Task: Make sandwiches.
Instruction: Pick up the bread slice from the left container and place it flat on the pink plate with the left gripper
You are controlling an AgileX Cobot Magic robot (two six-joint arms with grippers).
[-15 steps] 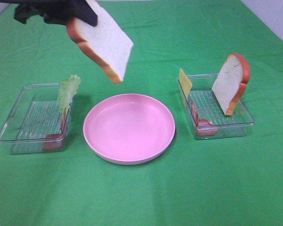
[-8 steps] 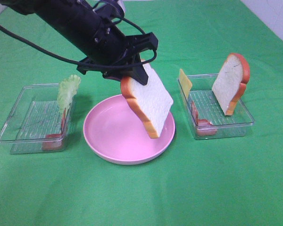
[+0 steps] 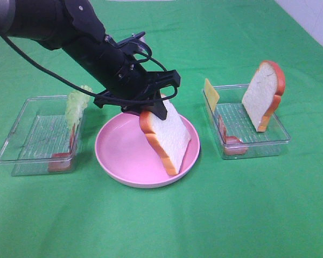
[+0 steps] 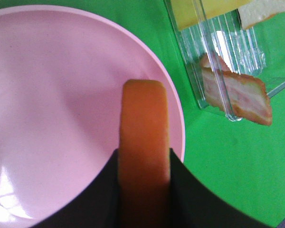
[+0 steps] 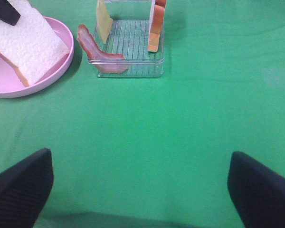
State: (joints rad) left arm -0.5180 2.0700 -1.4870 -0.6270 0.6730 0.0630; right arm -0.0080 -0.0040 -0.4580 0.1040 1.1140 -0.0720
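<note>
My left gripper (image 3: pixel 153 110) is shut on a white bread slice (image 3: pixel 166 138) with an orange-brown crust. It holds the slice tilted, with its lower corner at or just above the right part of the pink plate (image 3: pixel 124 153). The left wrist view shows the crust edge (image 4: pixel 143 156) between my fingers over the plate (image 4: pixel 52 95). A lettuce leaf (image 3: pixel 76 105) and a bacon strip (image 3: pixel 60 159) stand in the left tray (image 3: pixel 21 131). A second bread slice (image 3: pixel 264 94), a cheese square (image 3: pixel 210 94) and bacon (image 3: pixel 229 139) are in the right tray (image 3: pixel 274 137). My right gripper (image 5: pixel 140 190) is open, high over bare cloth.
Green cloth covers the table. The right wrist view shows the right tray (image 5: pixel 128 69) with bacon (image 5: pixel 99 56), cheese (image 5: pixel 103 20) and bread (image 5: pixel 156 23), and the held slice (image 5: pixel 28 42) on the plate (image 5: pixel 61 57).
My left arm has swung in from the far left and come down, carrying the bread slice from high above the table to the plate's right side.
</note>
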